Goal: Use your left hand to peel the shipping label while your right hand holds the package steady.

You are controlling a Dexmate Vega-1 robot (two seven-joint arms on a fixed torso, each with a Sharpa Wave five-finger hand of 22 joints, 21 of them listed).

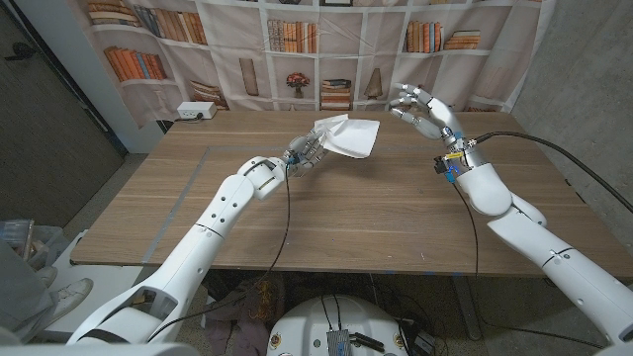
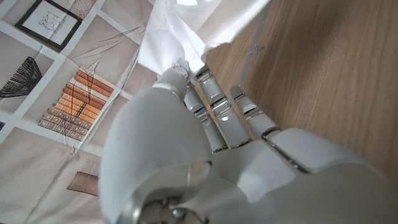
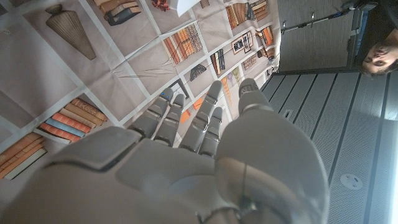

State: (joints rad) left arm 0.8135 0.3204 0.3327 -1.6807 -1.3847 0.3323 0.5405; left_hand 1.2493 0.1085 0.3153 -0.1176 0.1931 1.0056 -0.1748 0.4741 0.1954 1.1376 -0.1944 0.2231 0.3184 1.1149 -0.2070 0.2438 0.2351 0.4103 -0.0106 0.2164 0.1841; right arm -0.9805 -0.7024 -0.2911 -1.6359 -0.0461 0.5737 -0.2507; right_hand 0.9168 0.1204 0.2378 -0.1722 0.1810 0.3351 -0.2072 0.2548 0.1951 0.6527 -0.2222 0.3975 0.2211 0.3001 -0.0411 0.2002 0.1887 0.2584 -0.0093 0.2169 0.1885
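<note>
Left hand (image 1: 305, 153) pinches the white package (image 1: 351, 135) off the worktop (image 1: 396, 218) (one edge); right hand (image 1: 423, 111) hovers apart, fingers (image 3: 205, 118) released.

Three cameras: one overhead, two on the wrists

Head view looks down over the table (image 1: 396, 213); left wrist view sits close above it, sharing the package (image 1: 348, 135); right wrist view faces the backdrop (image 3: 74, 81).

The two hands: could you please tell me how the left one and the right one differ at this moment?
The left hand grips the edge of the white package; the right hand holds nothing. The left hand's fingers close on the package, while the right hand's fingers are spread apart. The left hand is lifted above the table, lower than the right, at the package; the right hand is raised, clear of the package. Both are pale, metal-jointed hands.
</note>
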